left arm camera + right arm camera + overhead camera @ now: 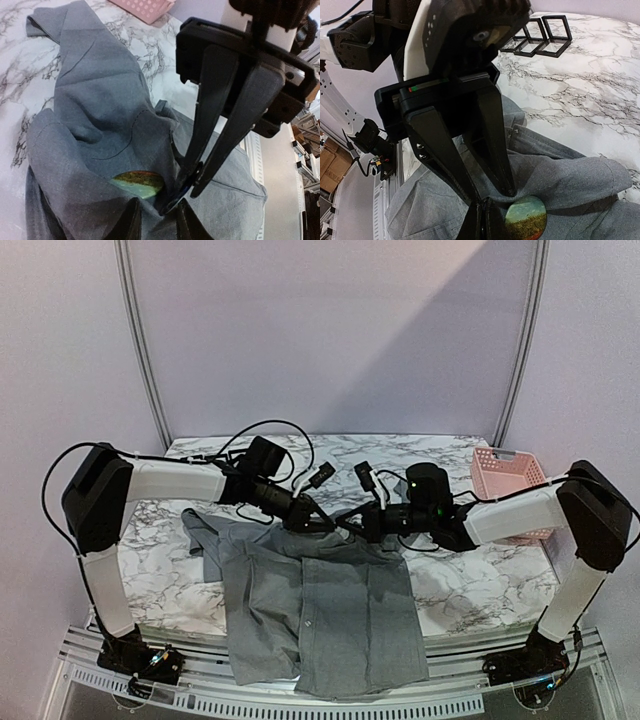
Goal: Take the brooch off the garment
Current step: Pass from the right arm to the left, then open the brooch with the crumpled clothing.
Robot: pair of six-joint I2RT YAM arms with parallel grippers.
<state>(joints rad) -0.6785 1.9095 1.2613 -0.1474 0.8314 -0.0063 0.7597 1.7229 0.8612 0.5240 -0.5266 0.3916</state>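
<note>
The grey garment (330, 610) lies spread on the marble table, its hem hanging over the near edge. The brooch (526, 217) is a round badge with a green and red picture, pinned near the collar. In the left wrist view the brooch (137, 182) is half hidden under a fold. My right gripper (482, 215) is shut on a ridge of fabric right beside it. My left gripper (157, 207) comes from the opposite side. Its fingers stand apart, straddling that fold and the right gripper's tips. Both grippers meet at the collar in the top view, left gripper (305, 518) and right gripper (362, 525).
A pink basket (510, 485) stands at the back right of the marble table (170, 570). Small black square frames (540, 35) sit on the marble behind the collar. The two arms' cables loop over the back of the table.
</note>
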